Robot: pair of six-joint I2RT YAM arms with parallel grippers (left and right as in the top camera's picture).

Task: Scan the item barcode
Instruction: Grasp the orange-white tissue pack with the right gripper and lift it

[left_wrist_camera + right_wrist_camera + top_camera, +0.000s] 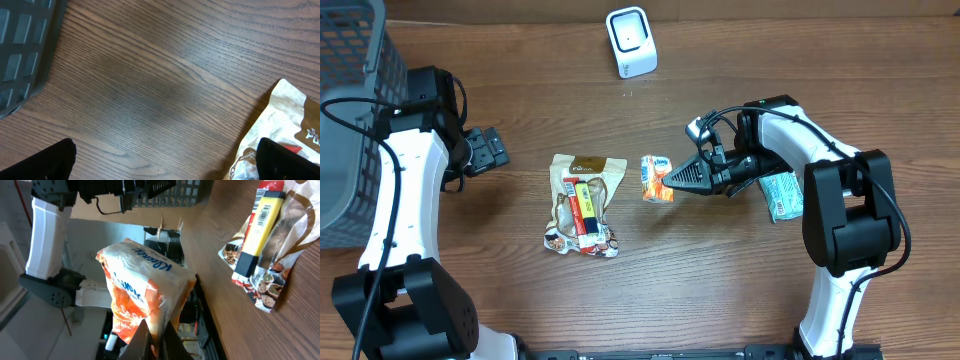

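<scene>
My right gripper point(672, 180) is shut on the edge of a small orange-and-white tissue packet point(657, 179) and holds it off the table at the middle. In the right wrist view the packet point(142, 280) hangs pinched between the closed fingers point(172, 340), printed face toward the camera, and no barcode shows on it. The white barcode scanner point(631, 41) stands at the back centre, apart from the packet. At the left, my left gripper point(485, 150) is open over bare wood with nothing between its fingertips point(47, 162).
A snack bag point(584, 205) with a yellow box point(257, 225) on top lies left of the packet; its corner point(285, 115) shows by the left gripper. A teal packet point(782, 194) lies under the right arm. A grey mesh basket point(350, 120) fills the far left.
</scene>
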